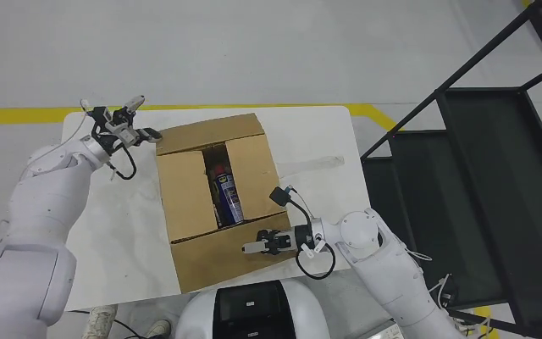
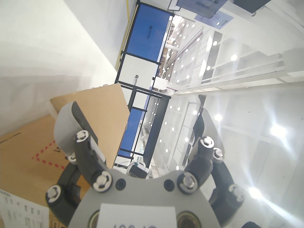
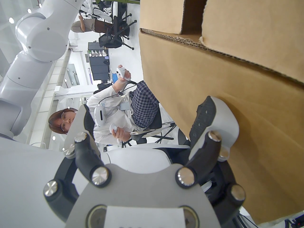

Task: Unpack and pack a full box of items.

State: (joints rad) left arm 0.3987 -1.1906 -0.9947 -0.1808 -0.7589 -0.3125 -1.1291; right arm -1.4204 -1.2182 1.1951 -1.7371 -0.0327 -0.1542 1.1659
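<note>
A brown cardboard box (image 1: 188,199) stands in the middle of the white table (image 1: 118,229) with its side flaps folded inward. In the gap between the flaps lies a blue spray can (image 1: 225,195) with a red cap. My left gripper (image 1: 145,119) is open at the box's far left corner. In its wrist view the left gripper (image 2: 140,119) has one finger (image 2: 79,122) against the cardboard flap (image 2: 106,110). My right gripper (image 1: 256,247) hovers open over the near flap (image 1: 222,257). The right gripper (image 3: 142,117) has one finger (image 3: 205,118) close beside the cardboard (image 3: 237,77).
A black metal shelf rack stands right of the table. A yellow floor line (image 1: 34,113) runs beyond the table's far edge. Bare table surface lies on both sides of the box.
</note>
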